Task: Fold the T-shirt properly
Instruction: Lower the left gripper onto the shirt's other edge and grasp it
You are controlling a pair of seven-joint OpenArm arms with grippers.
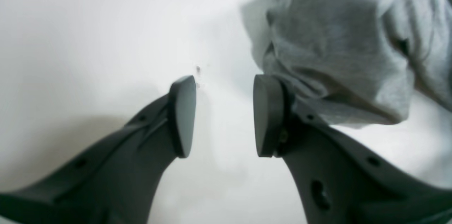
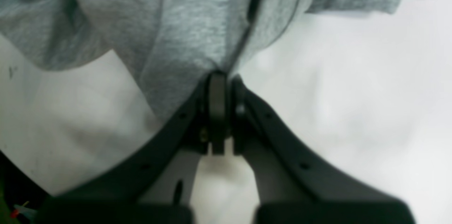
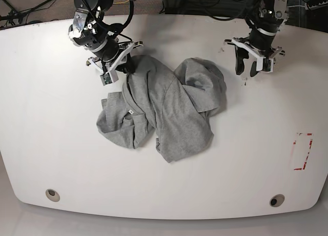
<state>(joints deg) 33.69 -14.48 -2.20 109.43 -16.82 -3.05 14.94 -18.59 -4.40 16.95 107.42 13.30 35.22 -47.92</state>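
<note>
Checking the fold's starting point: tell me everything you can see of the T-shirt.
The T-shirt is heather-grey, soft knit, lying crumpled and bunched on the white table, unfolded, with overlapping wrinkled lobes. The right gripper is shut on a pinch of its cloth at the far edge. The left gripper is open beside it, holding nothing.

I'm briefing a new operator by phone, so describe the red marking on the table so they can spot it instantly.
Start from the white table with the crumpled grey T-shirt in its middle. Look past the shirt toward the table's edge on the left arm's side. There lies a small upright rectangle outlined in broken red lines, the table's only coloured mark.
</note>
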